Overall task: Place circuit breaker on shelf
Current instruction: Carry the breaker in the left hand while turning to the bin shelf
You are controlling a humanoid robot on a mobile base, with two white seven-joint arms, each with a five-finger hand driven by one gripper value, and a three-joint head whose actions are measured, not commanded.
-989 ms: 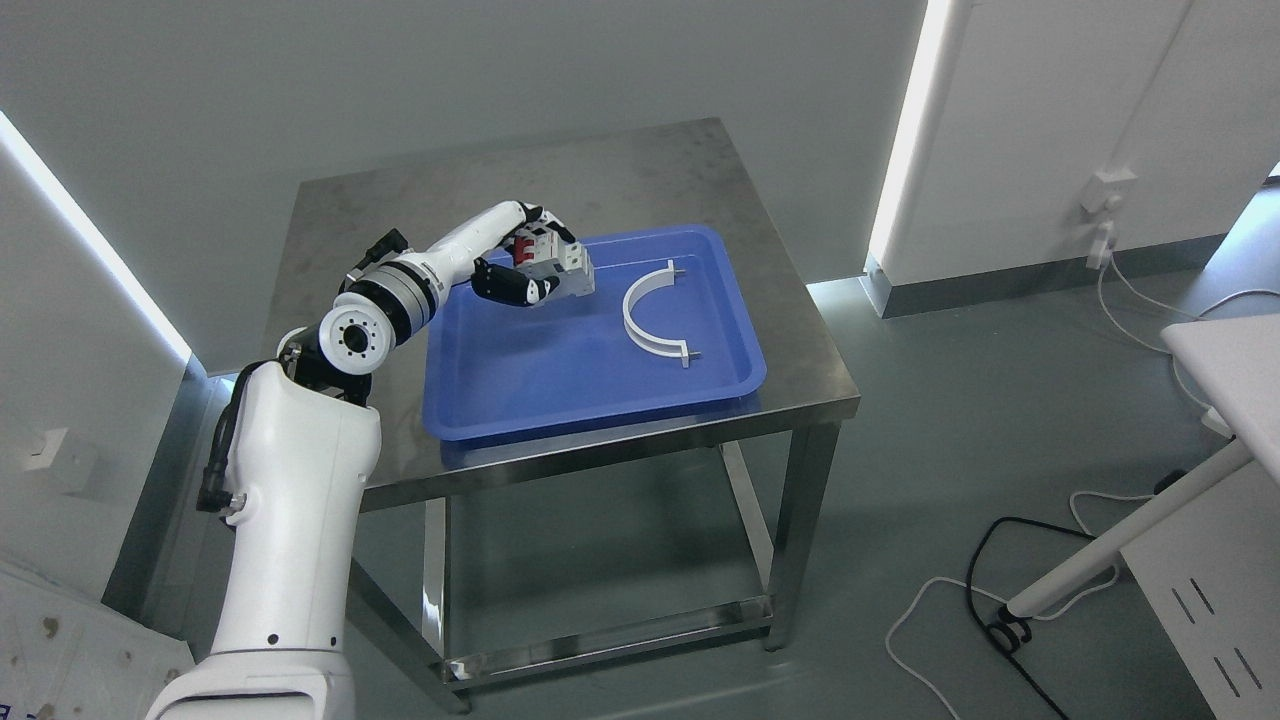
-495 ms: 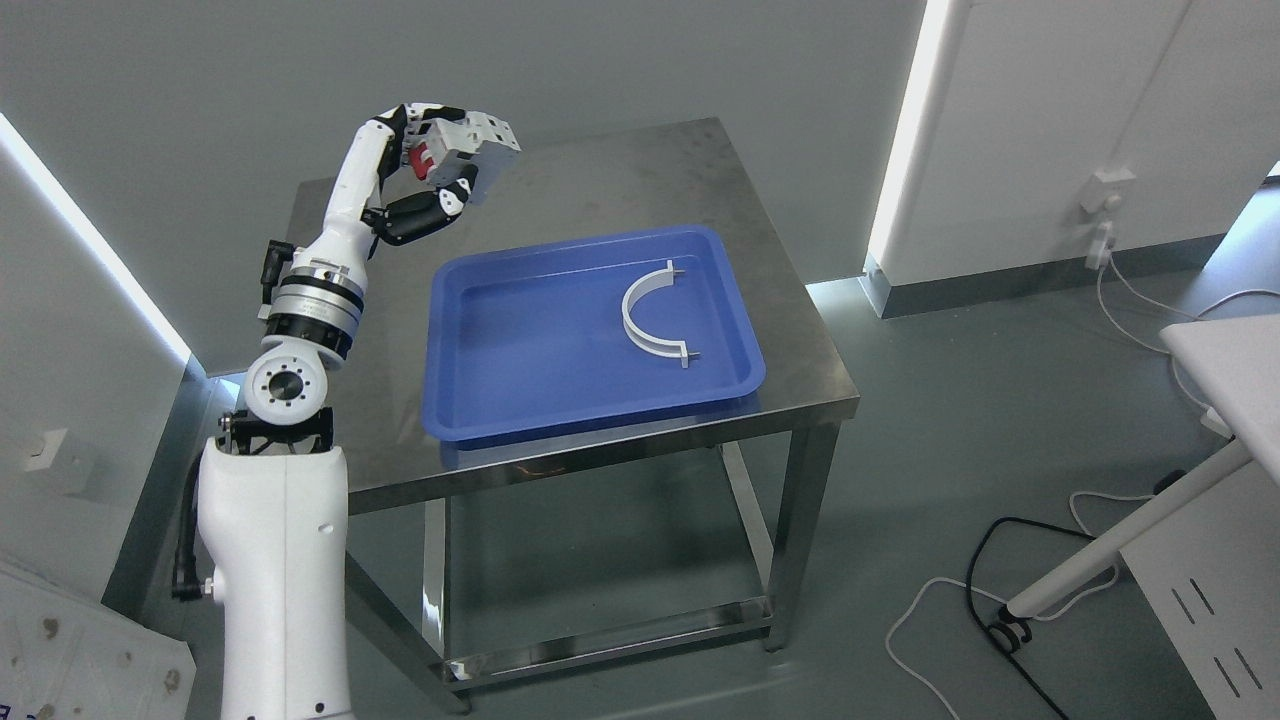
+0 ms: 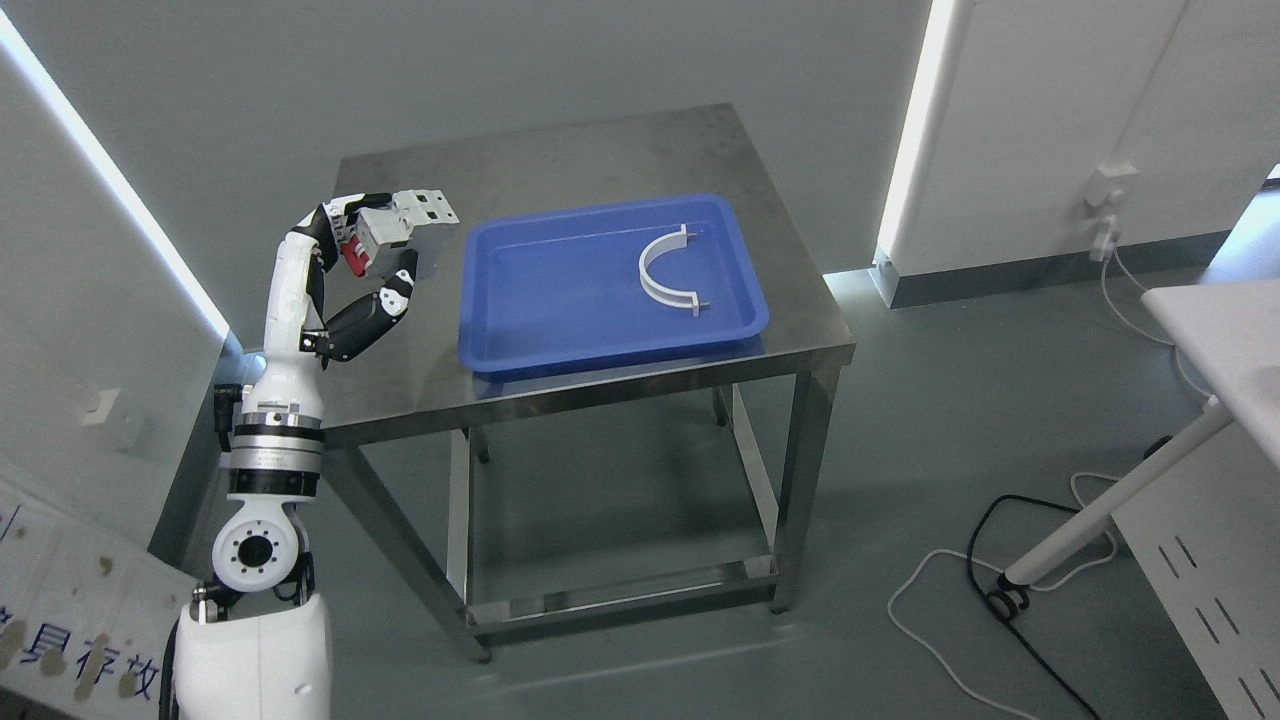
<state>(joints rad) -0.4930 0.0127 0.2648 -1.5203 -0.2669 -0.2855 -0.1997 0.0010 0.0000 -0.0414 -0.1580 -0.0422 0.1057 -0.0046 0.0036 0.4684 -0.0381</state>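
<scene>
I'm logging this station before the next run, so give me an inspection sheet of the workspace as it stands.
Surface: steel table, bare metal around a blue tray.
Job's things: circuit breaker, grey-white with a red part, held up off the table left of the tray; no shelf seen.
Clutter: white curved bracket lying in the tray's right half.
Grippers: left hand shut on the breaker; right hand not in view.
Cables: black cable and white cable on the floor at right; a white lead hangs from the wall socket.
Surroundings: grey walls, lit vertical strips, white table leg at right.
</scene>
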